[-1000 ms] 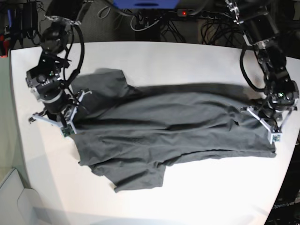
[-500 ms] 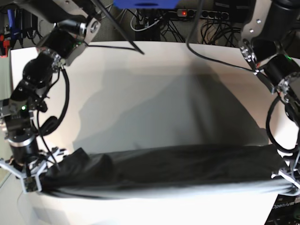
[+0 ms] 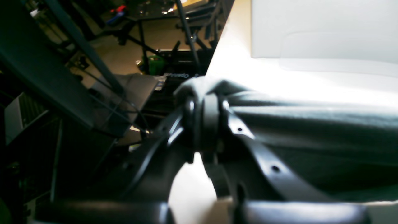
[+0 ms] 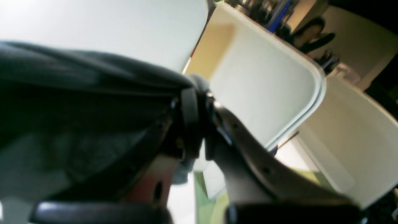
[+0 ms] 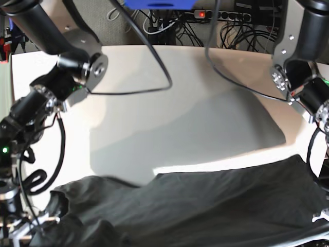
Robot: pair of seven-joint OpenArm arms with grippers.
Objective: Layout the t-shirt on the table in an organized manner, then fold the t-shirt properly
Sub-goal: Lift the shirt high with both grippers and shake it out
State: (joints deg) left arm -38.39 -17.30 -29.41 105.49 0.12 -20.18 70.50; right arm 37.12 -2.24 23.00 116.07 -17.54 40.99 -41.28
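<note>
In my left wrist view my left tool [image 3: 205, 124] pinches the t-shirt [image 3: 311, 130], right wrist view shows my right tool [image 4: 194, 124] clamped likewise, and the base view confirms it lifted off the tabletop [image 5: 169, 103] since flat, ready for re-laying.

Robotics lab — white table [image 5: 169, 67], tangled cables [image 5: 231, 31] + power strip [image 5: 205, 14] behind, equipment racks [image 3: 62, 77].

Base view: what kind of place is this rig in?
Likely a robotics lab or workshop. A large white table carries only a dark t-shirt, tangled cables and a power strip with a red light run along the back, and the left wrist view shows equipment stands on a bare floor.
</note>
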